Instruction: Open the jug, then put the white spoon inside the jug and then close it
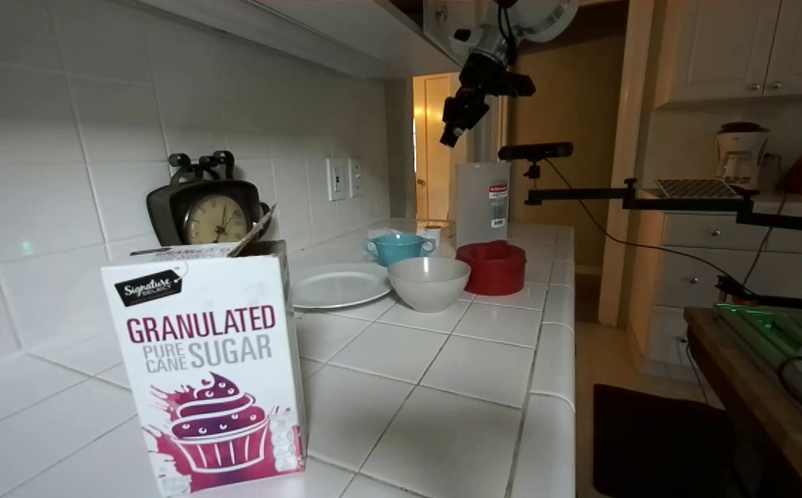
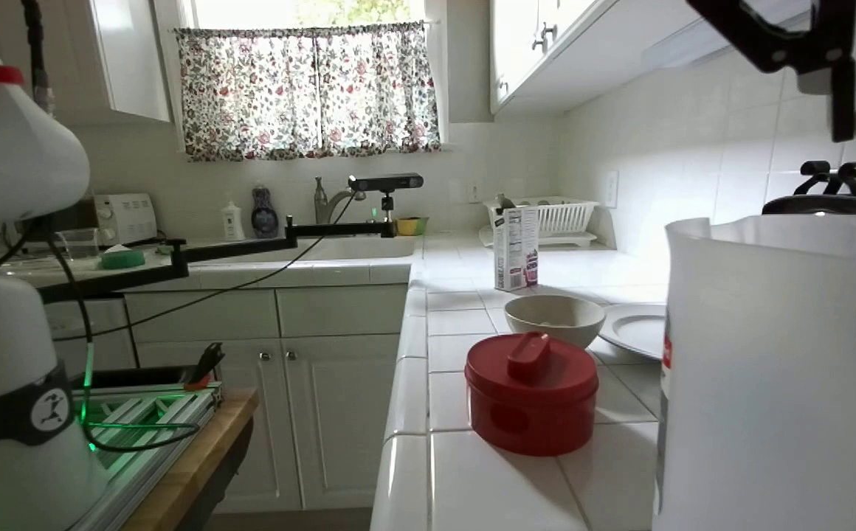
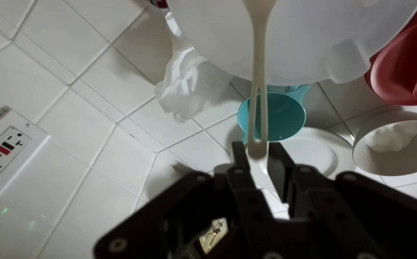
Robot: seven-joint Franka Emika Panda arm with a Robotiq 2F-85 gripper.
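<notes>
The white spoon [image 3: 259, 50] is clamped by its handle in the gripper [image 3: 258, 153], with its lower part inserted into the open jug [image 2: 778, 383], which is positioned upright on the tiled counter [image 1: 470, 443]

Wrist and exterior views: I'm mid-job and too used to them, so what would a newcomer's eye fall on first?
Probably the granulated sugar box, looming in the left foreground of an exterior view. Next, the bright red lid on the tiled counter, near the tall open jug. In the wrist view, the white spoon stands out, in the black hand and reaching over the jug's mouth.
</notes>
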